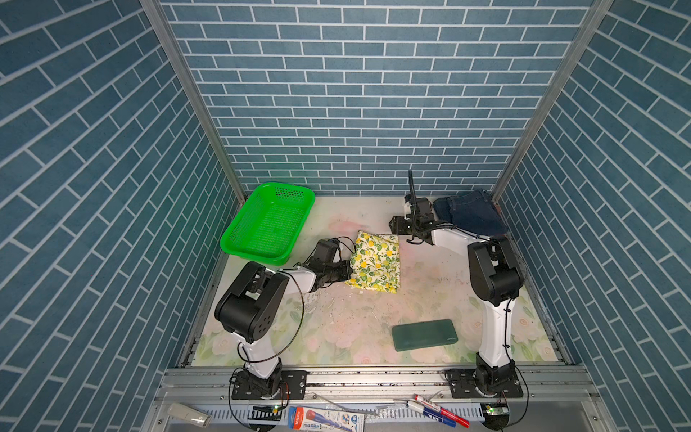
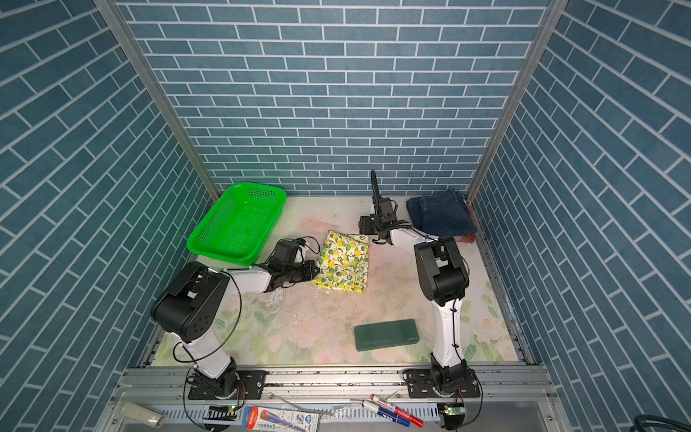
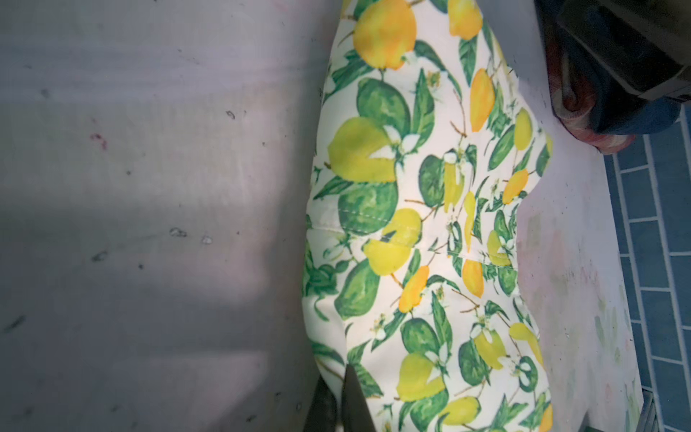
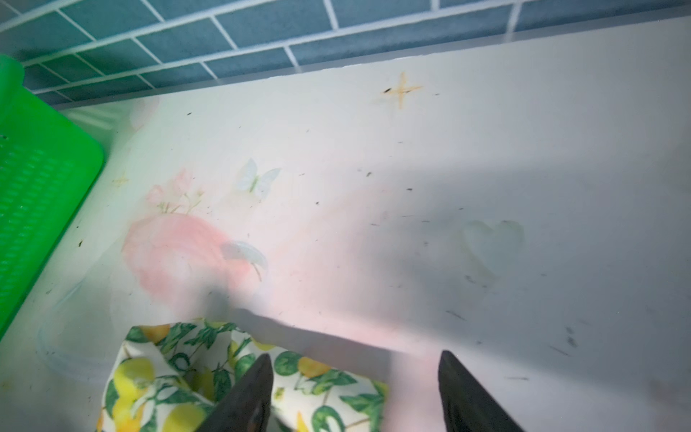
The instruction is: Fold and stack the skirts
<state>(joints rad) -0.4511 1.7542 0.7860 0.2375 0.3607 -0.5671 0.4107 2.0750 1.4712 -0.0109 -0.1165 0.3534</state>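
Cream cloth with yellow lemons and green leaves marks the lemon-print skirt [image 1: 375, 263] [image 2: 342, 262], which lies folded into a thick rectangle near the middle of the table [image 1: 430, 276]. Its long axis runs from the back wall toward the front rail, with short ends far and near; which end is the waist cannot be told. The denim skirt [image 1: 469, 213] [image 2: 441, 215] sits heaped in the far right corner, on top of the plaid skirt [image 2: 466, 239], of which only a red edge shows.

From its base the left arm bends at a raised elbow, and its forearm reaches low to the right. The left gripper [image 1: 346, 271] [image 3: 342, 402] is closed, its tip at the lemon-print skirt's left edge; whether it pinches cloth cannot be told. The right arm stands upright with a high elbow, and its forearm reaches away and leftward. The right gripper [image 1: 394, 225] [image 4: 359, 392] has its jaws spread wide, holding nothing, at the skirt's far right corner, with one of its fingers [image 4: 258, 389] over the cloth.

A green mesh basket [image 1: 243, 220] stands at the far left, and a dark green slab [image 1: 424, 334] lies near the front.
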